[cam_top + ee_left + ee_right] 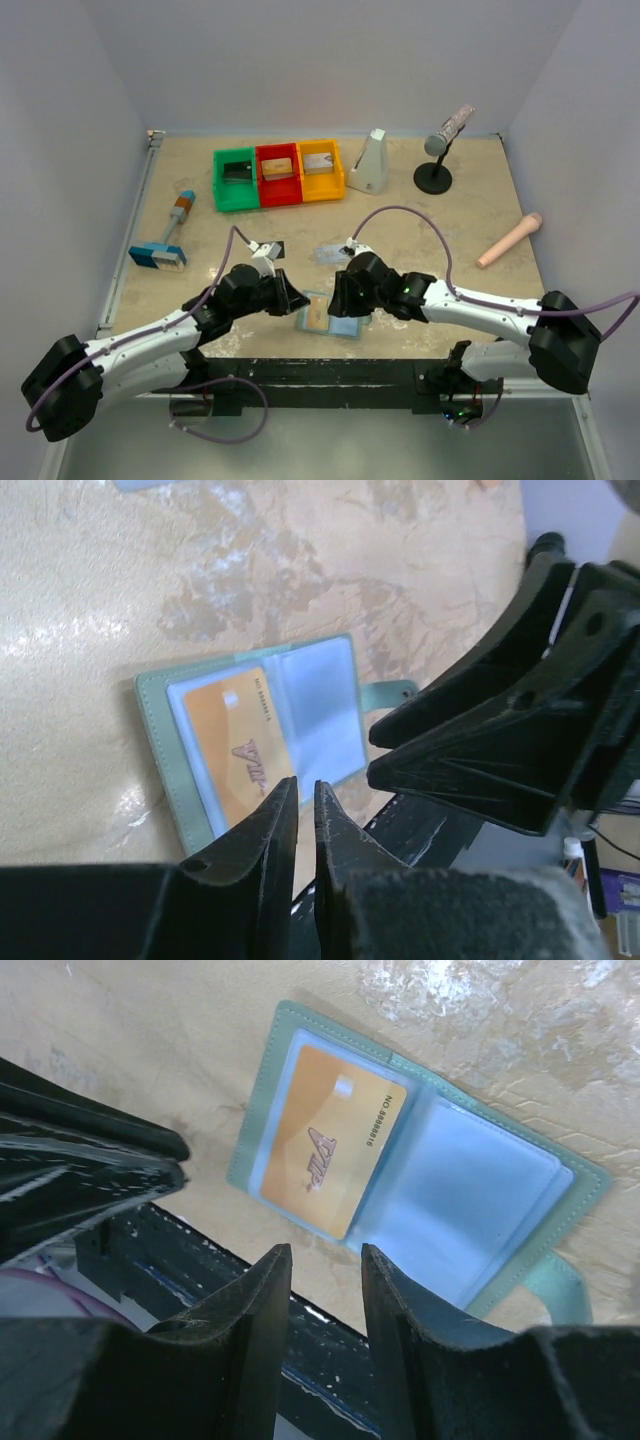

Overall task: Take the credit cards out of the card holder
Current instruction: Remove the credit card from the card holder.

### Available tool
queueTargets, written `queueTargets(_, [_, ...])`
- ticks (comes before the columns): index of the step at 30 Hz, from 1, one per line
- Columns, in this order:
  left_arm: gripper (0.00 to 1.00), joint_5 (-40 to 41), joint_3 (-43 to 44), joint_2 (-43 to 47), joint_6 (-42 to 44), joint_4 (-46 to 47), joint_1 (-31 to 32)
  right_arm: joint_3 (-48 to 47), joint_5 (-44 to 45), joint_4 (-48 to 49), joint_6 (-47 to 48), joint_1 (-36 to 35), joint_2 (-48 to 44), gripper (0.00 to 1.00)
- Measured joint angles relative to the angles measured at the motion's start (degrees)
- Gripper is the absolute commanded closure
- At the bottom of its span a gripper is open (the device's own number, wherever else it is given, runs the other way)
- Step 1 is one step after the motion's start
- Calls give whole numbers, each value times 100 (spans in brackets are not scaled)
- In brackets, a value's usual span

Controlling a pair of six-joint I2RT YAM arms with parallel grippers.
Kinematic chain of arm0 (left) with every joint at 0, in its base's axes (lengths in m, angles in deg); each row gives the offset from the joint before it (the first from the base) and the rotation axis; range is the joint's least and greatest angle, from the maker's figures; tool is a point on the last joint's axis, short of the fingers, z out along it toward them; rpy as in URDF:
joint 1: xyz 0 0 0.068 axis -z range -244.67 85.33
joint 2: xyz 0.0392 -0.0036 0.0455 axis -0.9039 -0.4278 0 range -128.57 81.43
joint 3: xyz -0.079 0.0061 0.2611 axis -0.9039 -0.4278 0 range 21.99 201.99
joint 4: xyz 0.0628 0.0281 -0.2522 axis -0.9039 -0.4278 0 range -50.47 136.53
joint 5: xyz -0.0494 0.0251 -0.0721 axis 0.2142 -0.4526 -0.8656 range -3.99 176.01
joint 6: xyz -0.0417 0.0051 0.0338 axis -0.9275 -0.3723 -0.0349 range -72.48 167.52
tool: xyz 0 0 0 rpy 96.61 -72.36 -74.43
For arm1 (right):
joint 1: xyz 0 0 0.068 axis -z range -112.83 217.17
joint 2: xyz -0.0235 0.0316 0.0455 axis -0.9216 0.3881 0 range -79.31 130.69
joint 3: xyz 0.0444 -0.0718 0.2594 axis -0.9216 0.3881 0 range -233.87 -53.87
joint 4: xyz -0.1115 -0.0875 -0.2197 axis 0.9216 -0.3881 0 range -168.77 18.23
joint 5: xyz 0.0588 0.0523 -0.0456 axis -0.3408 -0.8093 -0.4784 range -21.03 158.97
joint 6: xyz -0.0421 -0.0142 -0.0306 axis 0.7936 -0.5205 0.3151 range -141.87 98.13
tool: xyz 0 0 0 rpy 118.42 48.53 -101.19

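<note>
1. Open blue-grey bifold card holder (330,318) lies flat on the table (480,200) between both claws.
2. Its orange-gold card (325,1150) sits nearer the left claw (303,783), which is narrow and empty.
3. Right claw (325,1250) stands half-open, empty.

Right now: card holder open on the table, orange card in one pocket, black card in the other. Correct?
No. The card holder lies open on the table with the orange card in one pocket, but the other pocket is empty, with no black card. The right wrist view shows it.
</note>
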Motion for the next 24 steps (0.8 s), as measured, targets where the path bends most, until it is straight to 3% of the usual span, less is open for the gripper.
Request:
queueTargets(15, [96,-122,-101,-1191,-129,743,-20,1108,-490,2203,-942,94,529,60])
queueTargets(24, [99,-74,-116,-1482,-131,787,-26,1126,-599,2767,-1093,103,752,60])
